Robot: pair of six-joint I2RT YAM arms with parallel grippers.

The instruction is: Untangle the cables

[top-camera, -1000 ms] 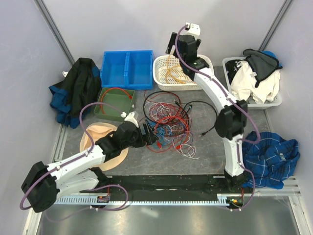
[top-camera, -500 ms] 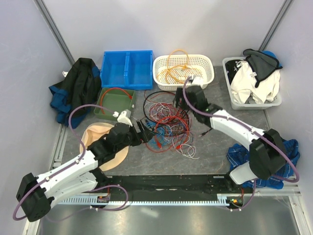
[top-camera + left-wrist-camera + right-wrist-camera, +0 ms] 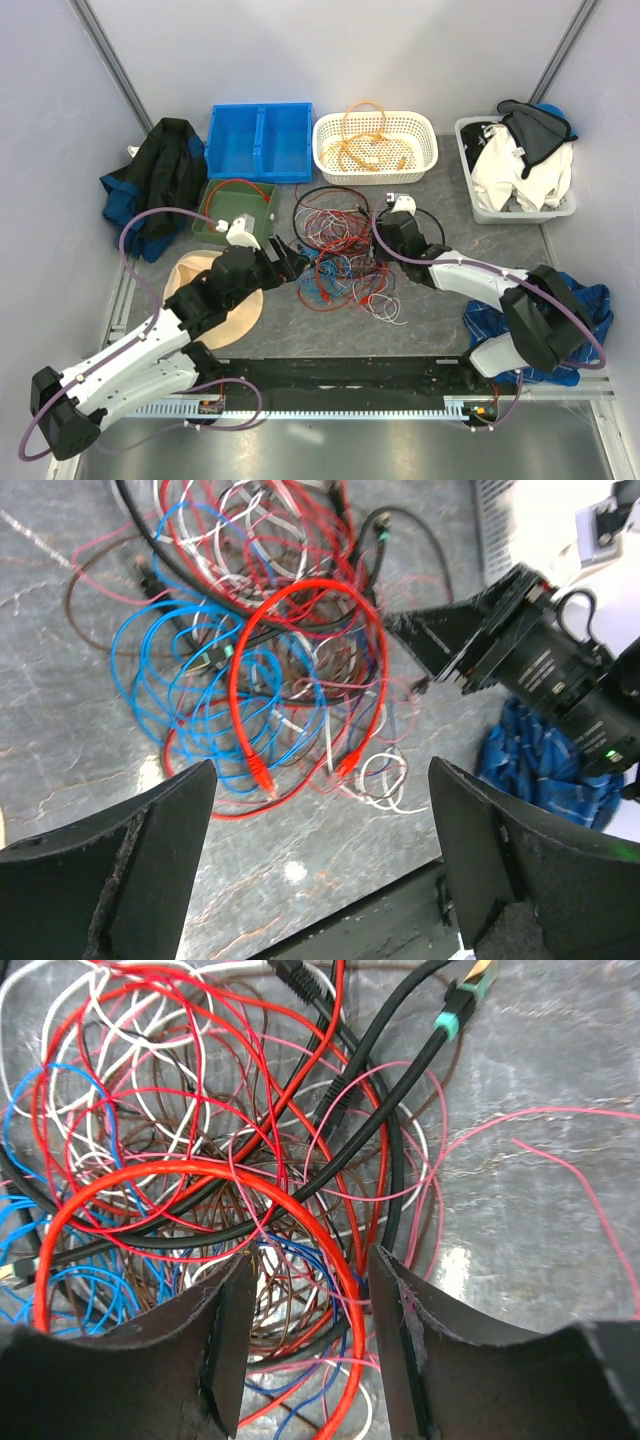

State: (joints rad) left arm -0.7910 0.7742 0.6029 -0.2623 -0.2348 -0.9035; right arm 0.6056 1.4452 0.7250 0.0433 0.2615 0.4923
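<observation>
Top external view gives the grey surface with the tangle of cables lying at its middle: red, blue, black and white wires looped one through the other. Behind it stand a white basket holding an orange-yellow coil and a green tray with one red coil, so I judge that a few cables are sorted and most of the work remains.

The left claw hangs over the left side of the tangle with jaws wide and holds nothing. The right claw is low at the right side, jaws about half apart. The thick red cable passes between them, but the gap is wider than the cable, so it is not pinched yet.

The step in hand is, I think, taking this red loop. Next the jaws should shut on it alone, not on the thin pink and brown wires beside it, then lift slowly. Free room is to the right of the tangle, before the blue checked cloth. The left is crowded by the tray and the other arm.
</observation>
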